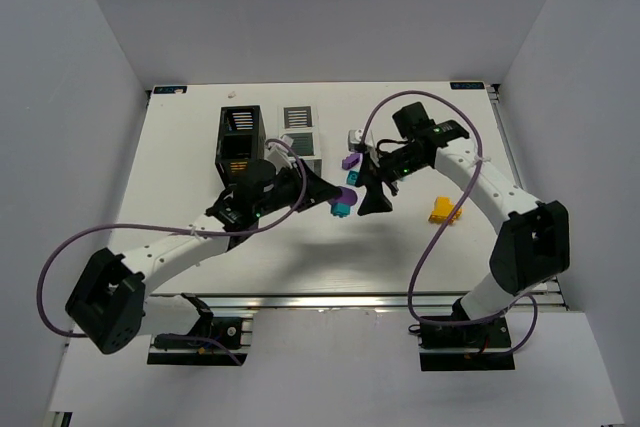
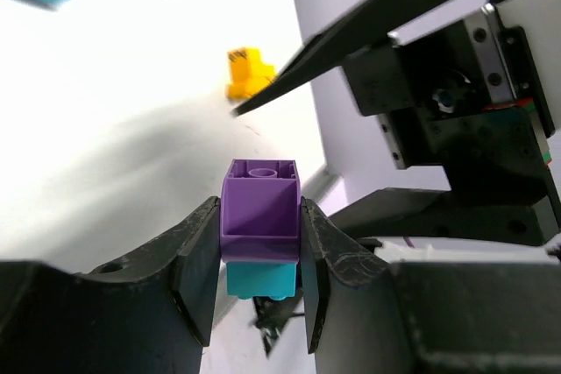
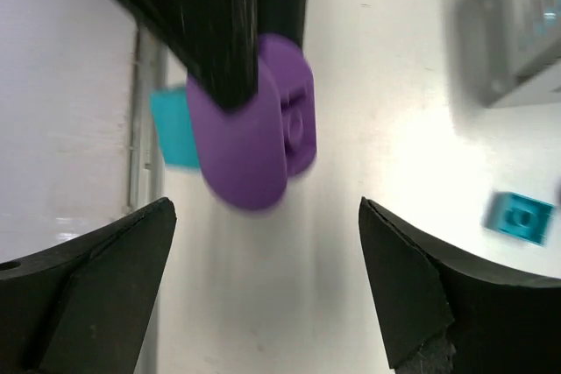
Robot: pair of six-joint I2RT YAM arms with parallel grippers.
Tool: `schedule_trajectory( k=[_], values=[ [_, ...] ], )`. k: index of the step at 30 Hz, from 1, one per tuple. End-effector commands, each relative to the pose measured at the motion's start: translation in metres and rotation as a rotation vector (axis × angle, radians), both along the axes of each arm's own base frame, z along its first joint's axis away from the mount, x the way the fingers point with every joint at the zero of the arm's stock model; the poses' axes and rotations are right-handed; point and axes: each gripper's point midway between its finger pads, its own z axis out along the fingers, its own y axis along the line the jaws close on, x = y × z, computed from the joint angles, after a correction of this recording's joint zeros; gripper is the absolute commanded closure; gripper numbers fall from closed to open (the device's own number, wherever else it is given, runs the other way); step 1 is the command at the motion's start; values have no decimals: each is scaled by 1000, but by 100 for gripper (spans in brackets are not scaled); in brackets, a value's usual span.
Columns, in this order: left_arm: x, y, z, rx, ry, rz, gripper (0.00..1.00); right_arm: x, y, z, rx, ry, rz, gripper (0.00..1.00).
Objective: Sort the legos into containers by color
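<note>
Left tool (image 2: 260, 216) is clamping a purple brick (image 2: 260, 199) by its smooth side walls, with a teal brick (image 2: 259, 279) stuck beneath it. The pair is hanging mid-bench (image 1: 180, 147), apparently lifted, just right of the black bin (image 1: 240, 142) and nearer than the white bin (image 1: 300, 132). Right tool (image 3: 265, 216) is standing wide and holding nothing, its jaws bracketing the pair from the right. Probably it is lining up to pull the two colors apart. The bricks are looking light, rigid and glossy. The stud joint is likely gripping tightly, so the teal one is calling for a firm pinch across its flat sides or it could slip or pop free. A yellow brick (image 1: 443, 212) is lying loose farther right.
</note>
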Motion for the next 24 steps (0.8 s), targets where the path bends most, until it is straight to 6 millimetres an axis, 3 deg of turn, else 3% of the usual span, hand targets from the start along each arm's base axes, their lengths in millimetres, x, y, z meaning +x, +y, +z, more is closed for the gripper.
schedule_trajectory(
  k=[1,4,6,7,8,9,10,11,13,14,18,20,24],
  values=[
    [2,27,-9,104,-17,83,100,12,-7,10,-3,-148,-17,11],
    [3,41,-7,144,-35,135,100,16,-13,9,-21,-213,-47,11],
    [4,50,2,145,-65,175,100,36,-11,34,36,-376,-122,11],
    [4,53,5,144,-77,189,100,42,-19,17,1,-381,-211,11],
    [7,57,9,145,-97,213,100,62,-15,57,112,-581,-272,10],
    [7,59,15,139,-113,222,100,69,-19,61,126,-634,-327,11],
    [7,62,25,127,-138,233,100,66,-22,49,135,-615,-367,11],
    [7,64,29,128,-158,241,100,66,-21,64,181,-663,-381,11],
    [6,68,47,103,-212,251,100,55,-14,68,211,-614,-328,11],
    [11,75,55,105,-244,295,100,41,-13,50,169,-511,-278,17],
    [8,87,85,49,-339,340,100,3,3,45,227,-244,-154,40],
    [7,93,97,7,-369,369,100,-6,6,40,233,-174,-152,47],
    [4,97,120,-96,-430,400,100,-25,21,45,265,-74,-135,46]
  ],
)
